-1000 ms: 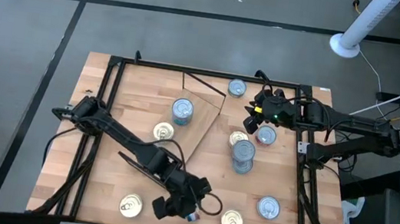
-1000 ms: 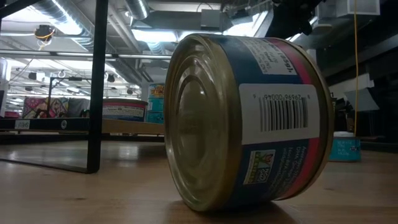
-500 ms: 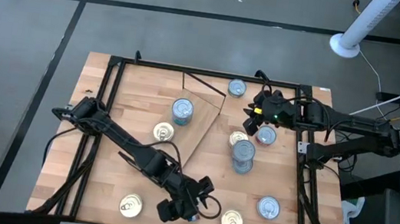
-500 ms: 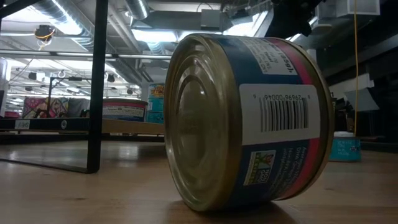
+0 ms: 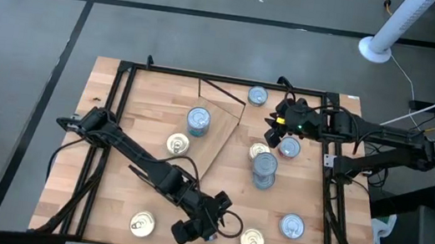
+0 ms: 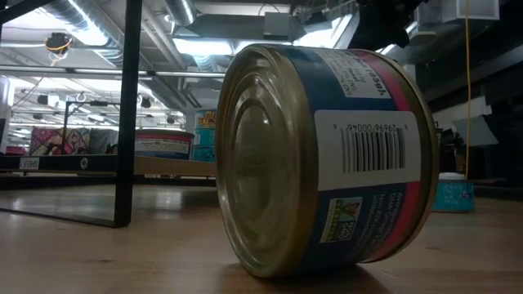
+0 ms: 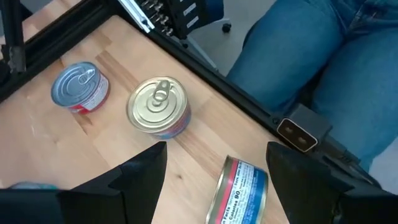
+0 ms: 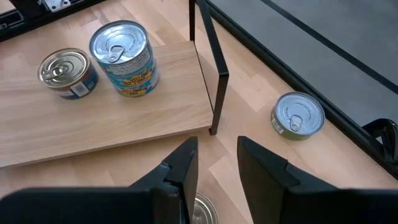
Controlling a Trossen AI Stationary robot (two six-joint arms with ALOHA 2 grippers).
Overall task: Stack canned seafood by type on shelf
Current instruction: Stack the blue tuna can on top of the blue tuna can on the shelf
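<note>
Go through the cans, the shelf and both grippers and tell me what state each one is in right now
Left gripper: open, over the can on its side.
Blue-red can: on its side on the tabletop.
Gold-lidded can: upright, on the tabletop.
Right gripper: empty, fingers slightly apart, near the shelf's edge.
Shelf: carrying three upright cans, two of them stacked.
Two silver-topped cans: stacked upright on the shelf.
</note>
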